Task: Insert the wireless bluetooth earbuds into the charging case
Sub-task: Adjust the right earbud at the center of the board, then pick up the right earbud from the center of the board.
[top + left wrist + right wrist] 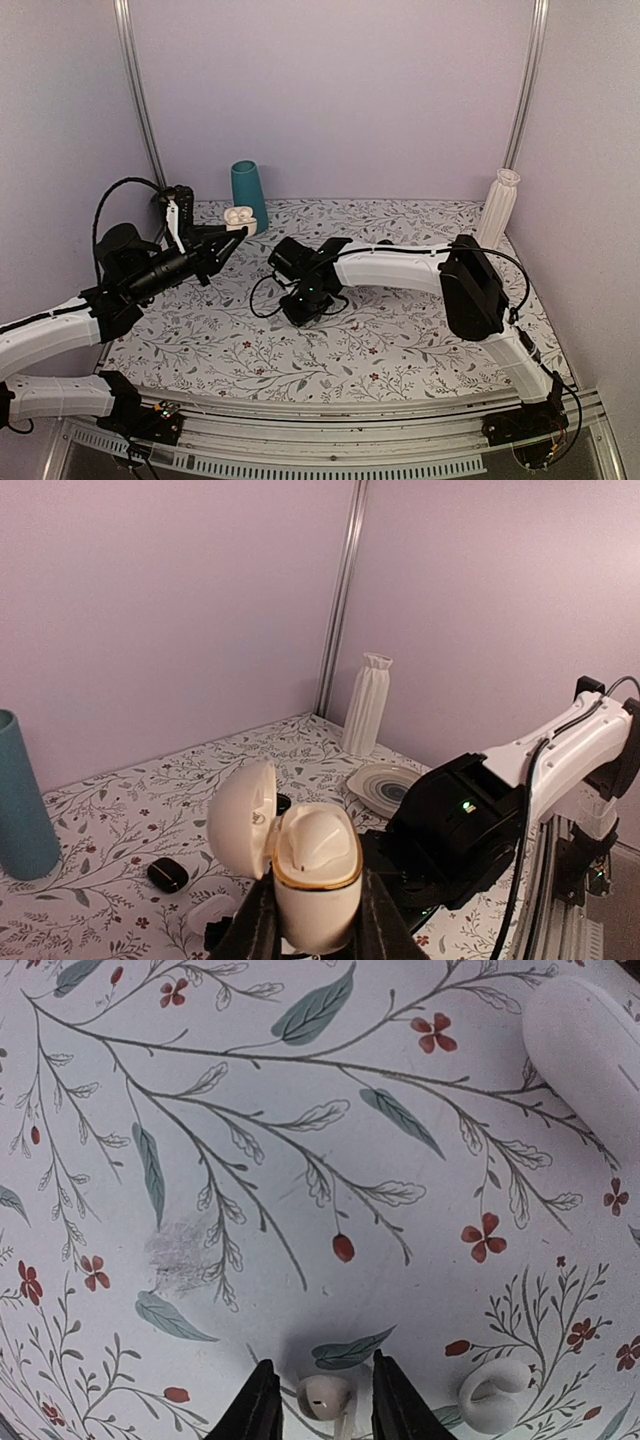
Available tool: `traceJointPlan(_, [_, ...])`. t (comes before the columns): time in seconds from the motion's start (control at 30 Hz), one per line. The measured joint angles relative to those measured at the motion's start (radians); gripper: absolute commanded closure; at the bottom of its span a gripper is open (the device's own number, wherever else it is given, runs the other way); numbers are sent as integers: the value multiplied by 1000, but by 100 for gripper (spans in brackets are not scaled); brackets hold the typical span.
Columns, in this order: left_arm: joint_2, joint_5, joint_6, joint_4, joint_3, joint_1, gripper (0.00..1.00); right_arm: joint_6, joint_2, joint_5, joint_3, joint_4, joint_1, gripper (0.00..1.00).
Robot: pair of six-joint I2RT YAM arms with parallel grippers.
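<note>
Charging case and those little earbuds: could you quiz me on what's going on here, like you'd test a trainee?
1. True or false: the charging case has its lid shut.
2. Which one holds the case? A: the left end effector. B: the right end effector.
3. What small white thing sits between the right end effector's fingers?
Key: 1 false, the lid stands open; 2 A; 3 an earbud.
</note>
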Motion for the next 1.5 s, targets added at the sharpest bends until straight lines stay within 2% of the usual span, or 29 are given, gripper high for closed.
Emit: traceJointPlan(1.5, [14,0,0,3,5,6,100,0,49,49,89,-86,27,74])
